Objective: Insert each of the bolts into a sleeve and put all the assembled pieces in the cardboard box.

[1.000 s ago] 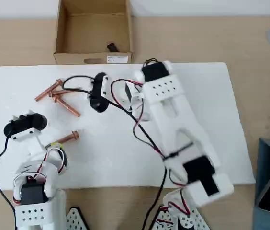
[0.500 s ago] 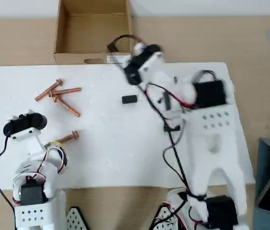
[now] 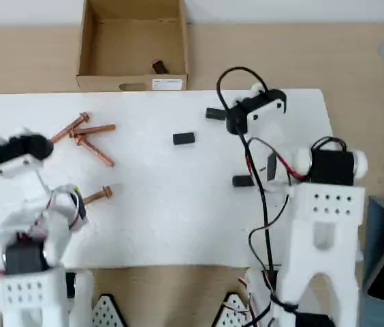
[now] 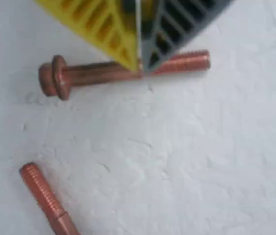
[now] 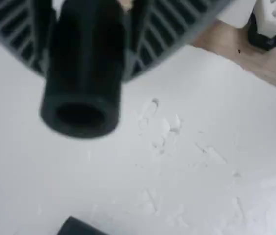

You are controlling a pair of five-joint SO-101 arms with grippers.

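Right wrist view, upper left: right tool [image 5: 91,36] grips a black cylindrical plastic sleeve [image 5: 81,93]; left tool [image 4: 140,63], tips together, hangs above a copper metal bolt [image 4: 91,74].

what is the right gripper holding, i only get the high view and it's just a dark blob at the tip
Observer: In the right wrist view, the right gripper is shut on a black sleeve, whose hollow end faces the camera.
Operator: ok and is the left one on a bolt
Observer: In the left wrist view, the left gripper has its fingertips together over the shank of a copper bolt. I cannot tell if they touch it.
Operator: is that bolt lifted
Observer: No, it lies flat on the white mat.
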